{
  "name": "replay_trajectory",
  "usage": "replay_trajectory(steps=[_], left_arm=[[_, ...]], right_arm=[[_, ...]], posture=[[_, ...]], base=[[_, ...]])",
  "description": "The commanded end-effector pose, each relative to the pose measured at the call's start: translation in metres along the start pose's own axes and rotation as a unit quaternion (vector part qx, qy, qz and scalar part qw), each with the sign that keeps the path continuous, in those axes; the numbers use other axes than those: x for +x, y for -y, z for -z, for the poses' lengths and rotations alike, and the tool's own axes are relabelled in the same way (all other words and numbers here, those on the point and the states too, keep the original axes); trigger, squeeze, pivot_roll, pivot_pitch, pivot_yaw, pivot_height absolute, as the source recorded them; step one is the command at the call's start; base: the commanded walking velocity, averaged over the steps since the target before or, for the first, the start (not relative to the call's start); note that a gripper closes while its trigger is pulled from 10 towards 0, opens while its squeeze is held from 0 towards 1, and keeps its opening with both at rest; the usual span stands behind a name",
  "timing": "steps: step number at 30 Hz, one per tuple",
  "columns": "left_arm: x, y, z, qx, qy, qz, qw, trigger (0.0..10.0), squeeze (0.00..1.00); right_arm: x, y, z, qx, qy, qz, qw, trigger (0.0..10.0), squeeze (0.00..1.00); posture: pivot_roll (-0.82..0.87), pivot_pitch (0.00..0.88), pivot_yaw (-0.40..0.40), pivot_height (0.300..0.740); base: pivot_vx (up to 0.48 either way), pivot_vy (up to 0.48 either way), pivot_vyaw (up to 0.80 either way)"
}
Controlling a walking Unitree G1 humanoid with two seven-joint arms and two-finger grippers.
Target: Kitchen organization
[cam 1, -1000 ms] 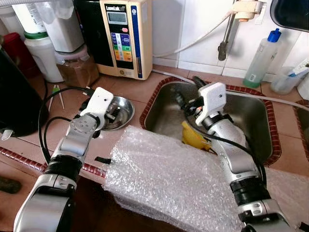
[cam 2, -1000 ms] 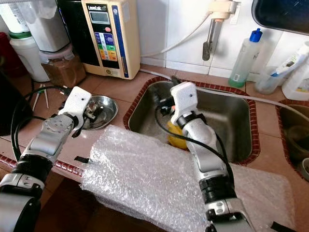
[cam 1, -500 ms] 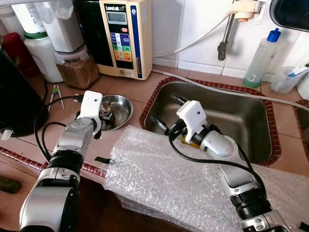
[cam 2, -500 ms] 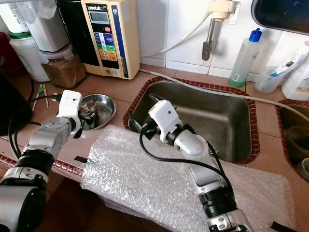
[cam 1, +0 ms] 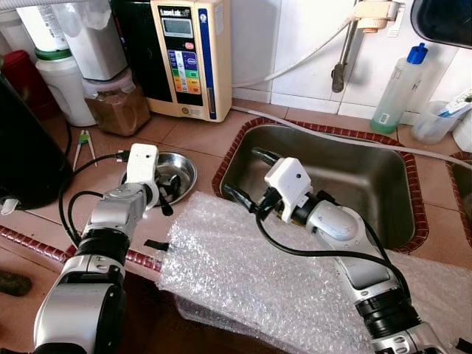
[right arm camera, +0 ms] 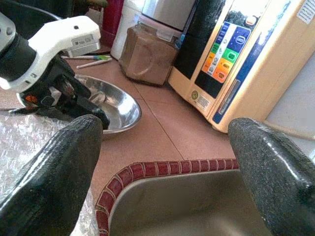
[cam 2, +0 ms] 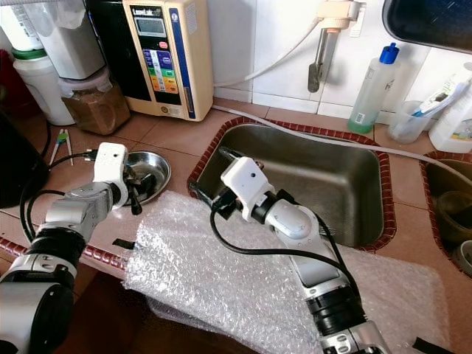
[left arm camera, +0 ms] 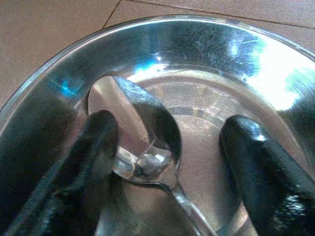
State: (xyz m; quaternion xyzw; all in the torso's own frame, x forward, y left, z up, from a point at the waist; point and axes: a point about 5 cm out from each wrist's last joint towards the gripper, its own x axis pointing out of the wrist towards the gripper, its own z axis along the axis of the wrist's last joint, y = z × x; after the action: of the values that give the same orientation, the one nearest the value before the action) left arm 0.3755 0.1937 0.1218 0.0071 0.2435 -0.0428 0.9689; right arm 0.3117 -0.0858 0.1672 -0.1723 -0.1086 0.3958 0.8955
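Your left tool (left arm camera: 167,157) is down inside the steel bowl (cam 1: 183,164), which sits on the bench just beside the sink (cam 1: 383,177) rim. Its fingers (left arm camera: 93,147) stand apart on either side of a spoon (left arm camera: 147,132) lying in the bowl; one finger touches the spoon. Your right tool (cam 1: 243,177) hovers over the sink's corner nearest the bowl, fingers spread wide, holding nothing. Bubble wrap (cam 1: 258,280) drapes over the bench's front edge.

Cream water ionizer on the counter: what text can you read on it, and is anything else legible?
"LeveLuk": brand at the top of the cream water ionizer.
Its coloured buttons and small display: too small to read.
White label on the clear dish-soap bottle with the blue cap: blurred, unreadable.
Nothing else legible.
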Motion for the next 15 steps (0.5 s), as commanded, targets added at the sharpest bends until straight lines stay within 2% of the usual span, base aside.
replay_trajectory(steps=[1, 5, 10, 11, 12, 15], left_arm=[[0.000, -0.006, 0.012, -0.018, -0.025, -0.004, 1.000, 0.8, 0.00], [0.001, -0.001, 0.013, -0.026, -0.021, 0.012, 0.999, 2.0, 0.00], [0.003, 0.011, 0.009, -0.023, -0.009, 0.050, 0.998, 2.1, 0.00], [0.003, 0.016, 0.008, -0.015, -0.003, 0.063, 0.998, 1.9, 0.00], [0.003, 0.023, 0.006, -0.009, 0.002, 0.080, 0.997, 2.3, 0.00], [0.005, 0.038, 0.001, 0.010, 0.016, 0.111, 0.994, 2.5, 0.00]], right_arm=[[0.001, 0.006, -0.006, -0.007, 0.007, -0.001, 1.000, 10.0, 0.00], [0.002, 0.008, -0.006, -0.008, 0.005, 0.000, 1.000, 10.0, 0.00], [0.002, 0.008, -0.005, -0.007, 0.003, 0.000, 1.000, 10.0, 0.00], [0.003, 0.008, -0.005, -0.007, 0.003, 0.001, 1.000, 10.0, 0.00], [0.003, 0.008, -0.004, -0.006, 0.002, 0.001, 1.000, 10.0, 0.00], [0.003, 0.009, -0.004, -0.005, 0.000, 0.003, 1.000, 10.0, 0.00]], posture=[[-0.03, 0.000, 0.072, 0.740], [-0.03, 0.000, 0.067, 0.740], [-0.03, 0.000, 0.058, 0.740], [-0.03, 0.000, 0.057, 0.740], [-0.03, 0.000, 0.055, 0.740], [-0.03, 0.000, 0.054, 0.740]], base=[[0.000, 0.000, 0.00], [0.000, 0.000, 0.00], [0.000, 0.000, 0.00], [0.000, 0.000, 0.00], [0.000, 0.000, 0.00], [0.000, 0.000, 0.00]])
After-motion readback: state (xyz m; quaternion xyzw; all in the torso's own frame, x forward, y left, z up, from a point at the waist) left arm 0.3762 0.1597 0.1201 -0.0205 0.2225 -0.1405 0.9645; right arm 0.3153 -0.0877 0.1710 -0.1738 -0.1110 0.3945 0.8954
